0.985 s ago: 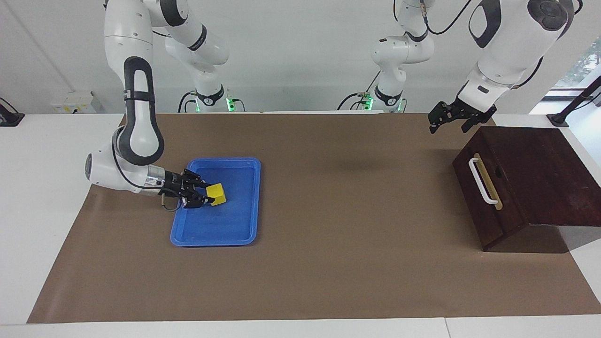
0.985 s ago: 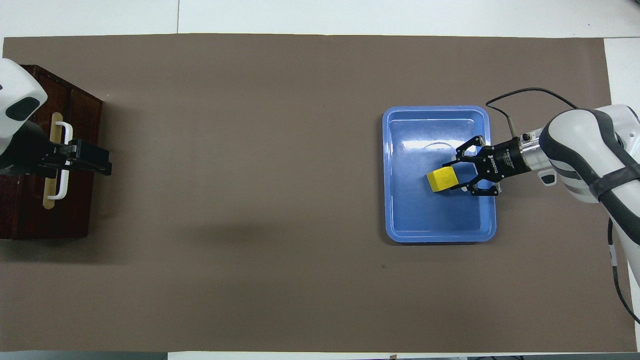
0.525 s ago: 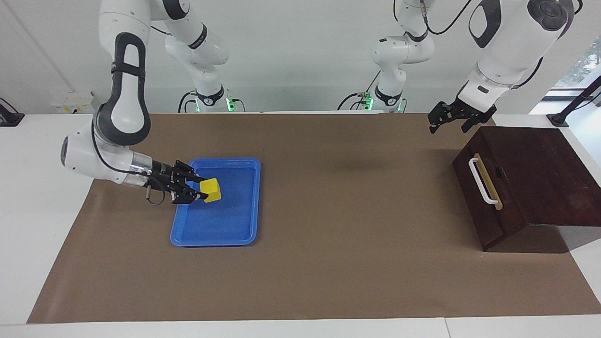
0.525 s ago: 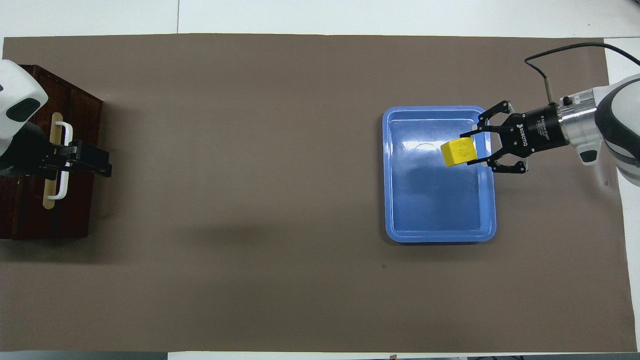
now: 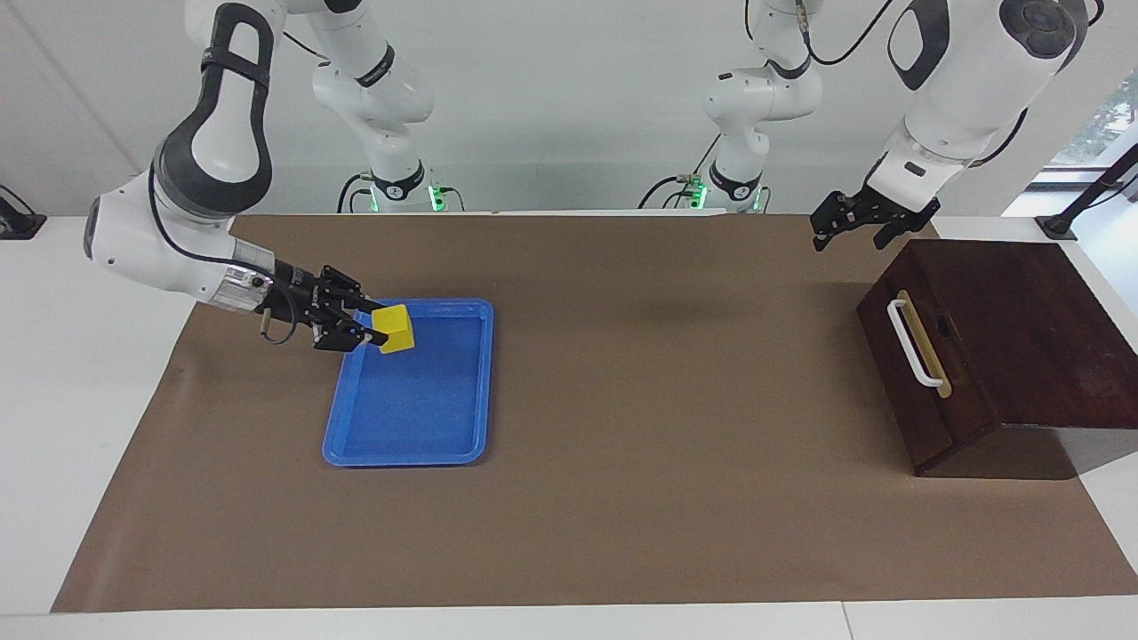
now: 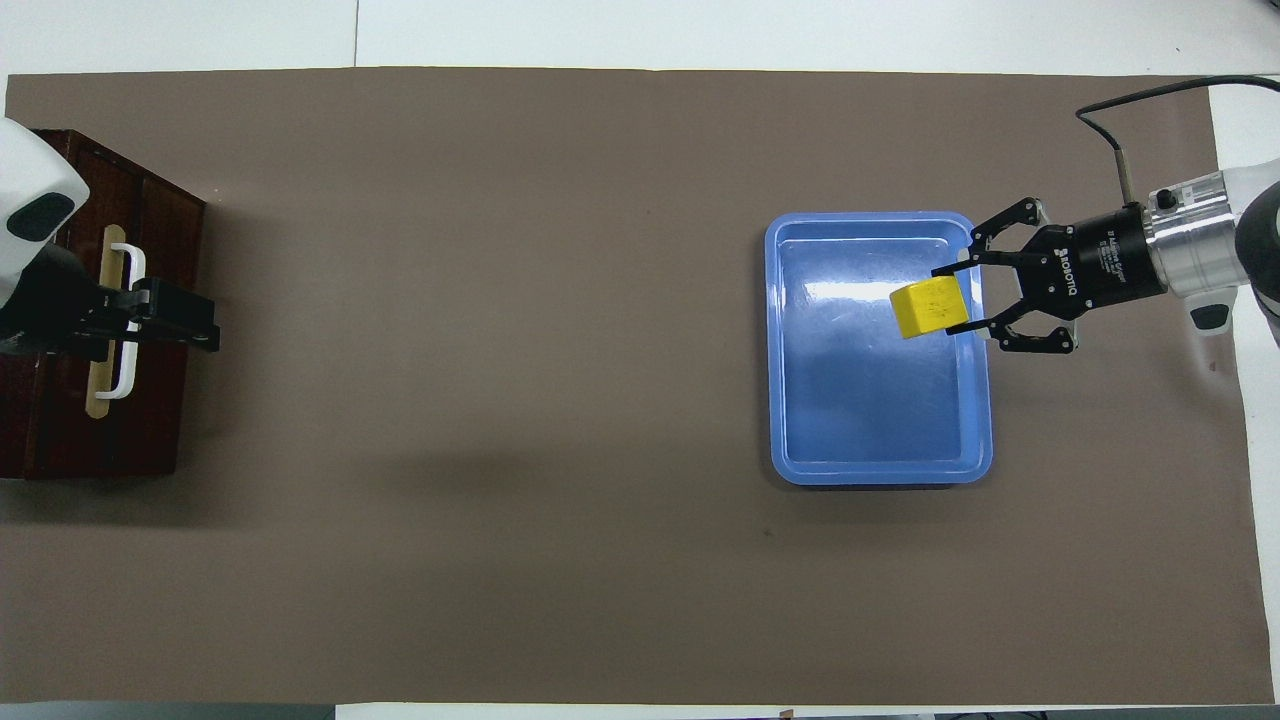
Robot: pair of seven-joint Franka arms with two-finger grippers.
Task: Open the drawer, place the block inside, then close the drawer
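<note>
This is looking like a robotics lab rather than a home or shop. Two white industrial arms (image 5: 222,133) are standing bolted at the top of the frame, with green status lights (image 5: 436,191) glowing at their bases and black cables (image 5: 845,44) trailing behind them. A plain white desk (image 5: 80,356) is carrying a brown paper sheet (image 5: 622,400) that is covering most of its surface, the way a test bench is dressed. Behind, a bare white wall (image 5: 551,89) is filling the upper frame, and a wall socket box (image 5: 18,218), probably, is sitting at the upper left edge. At the upper right a window (image 5: 1102,116) is showing greenery.
</note>
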